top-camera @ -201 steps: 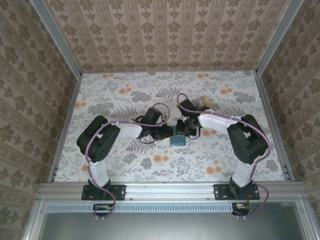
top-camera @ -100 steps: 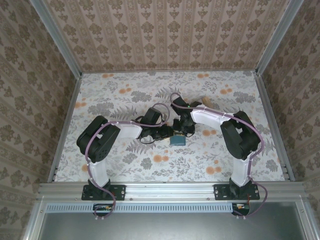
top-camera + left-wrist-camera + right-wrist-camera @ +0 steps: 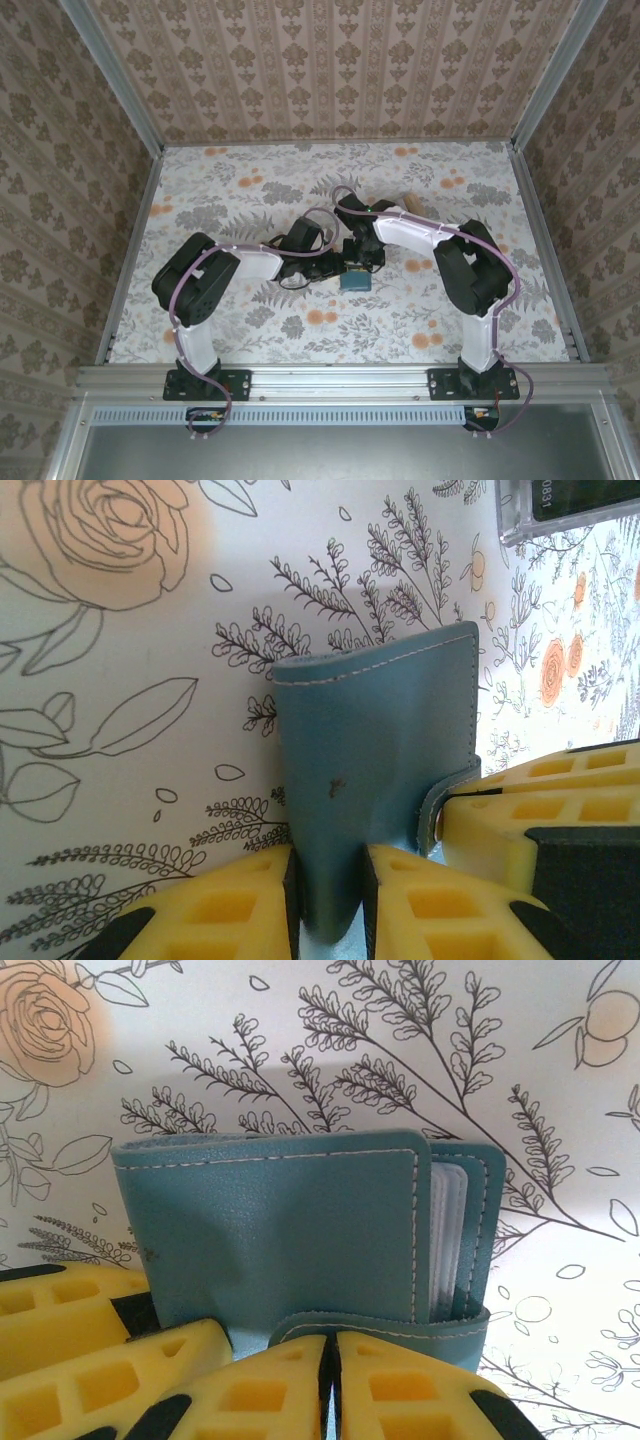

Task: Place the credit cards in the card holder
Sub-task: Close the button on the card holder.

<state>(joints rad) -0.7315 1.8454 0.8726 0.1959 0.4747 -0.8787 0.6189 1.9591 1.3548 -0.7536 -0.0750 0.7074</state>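
The teal card holder (image 3: 355,281) lies at mid-table between both grippers. In the right wrist view the card holder (image 3: 280,1225) is folded shut, with white inner sleeves (image 3: 447,1230) showing at its right edge. My left gripper (image 3: 328,900) is shut on the card holder's (image 3: 375,740) near edge. My right gripper (image 3: 330,1360) is shut on the wallet's closing strap (image 3: 400,1325), which curls over its fingers. From above, the left gripper (image 3: 335,268) and right gripper (image 3: 362,258) meet over the wallet. No loose credit cards are visible.
A dark-sided box with a clear rim (image 3: 560,505) sits beyond the wallet. A tan object (image 3: 409,203) lies partly behind the right arm. The floral table (image 3: 250,190) is walled in by patterned panels, with a metal rail along the near edge.
The right arm's elbow and forearm have swung left, toward the middle. Both grippers and the card holder have stayed almost in place.
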